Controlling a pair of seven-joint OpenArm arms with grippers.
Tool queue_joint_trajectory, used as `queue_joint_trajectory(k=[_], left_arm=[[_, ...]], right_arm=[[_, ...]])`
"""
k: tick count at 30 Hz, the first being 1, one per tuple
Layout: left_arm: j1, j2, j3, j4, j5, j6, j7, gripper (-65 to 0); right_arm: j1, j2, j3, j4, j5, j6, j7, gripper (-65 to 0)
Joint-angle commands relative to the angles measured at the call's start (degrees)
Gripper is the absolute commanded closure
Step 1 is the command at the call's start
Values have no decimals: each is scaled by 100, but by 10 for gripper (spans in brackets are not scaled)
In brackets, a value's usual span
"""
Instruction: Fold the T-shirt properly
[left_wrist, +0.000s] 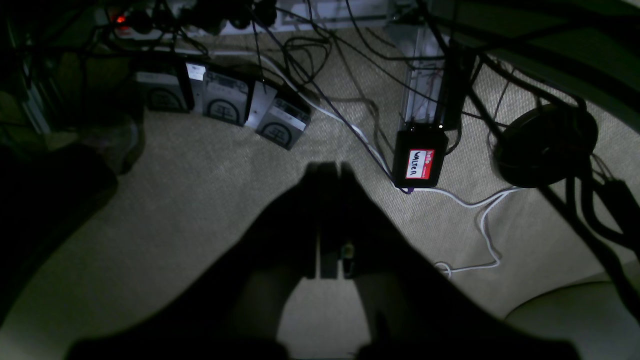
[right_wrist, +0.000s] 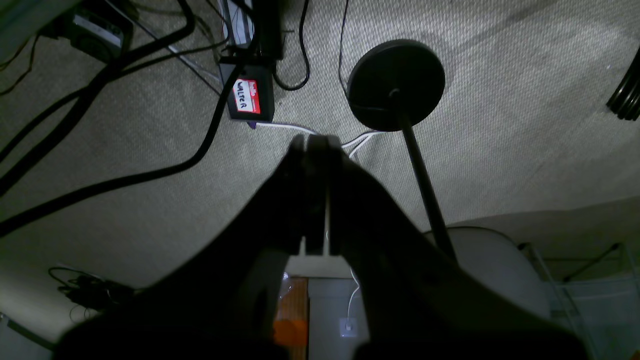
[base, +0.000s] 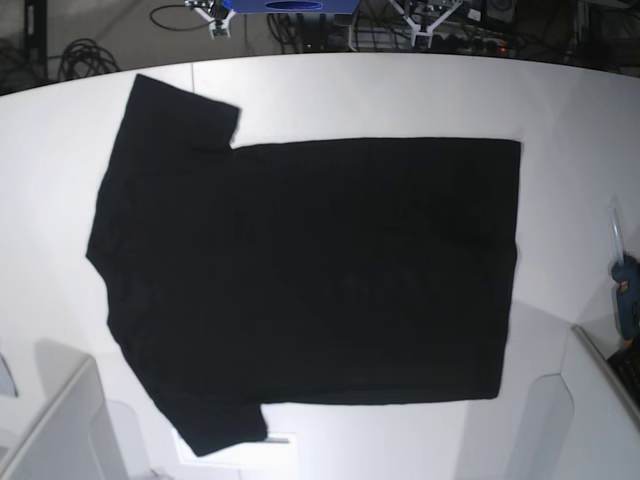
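Black box (left_wrist: 419, 160) labelled "WALTER", round black stand base (right_wrist: 396, 84), cables on carpet (left_wrist: 200, 200).

dim beige carpet (left_wrist: 200, 200) strewn with black cables (right_wrist: 100, 185), a round lamp base (right_wrist: 396, 85), and a bright white surface (base: 400, 95).

The T-shirt (base: 310, 280) lies flat on the bench (base: 400, 95), sleeves toward the left of the base view, hem toward the right. Right of the hem, at the bench edge, sits a tool (base: 627, 295). Cables (base: 85, 55) lie on the floor behind the bench.
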Motion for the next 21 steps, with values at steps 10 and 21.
queue_joint_trajectory(k=[10,21], left_arm=[[113,-15,-47,0,12,21,-19,0],[649,-15,23,606,47,21,25,0]], right_arm=[[-46,25,-14,0,-12,-67,-3,0],[-125,34,-14,9,-12,-67,-3,0]])
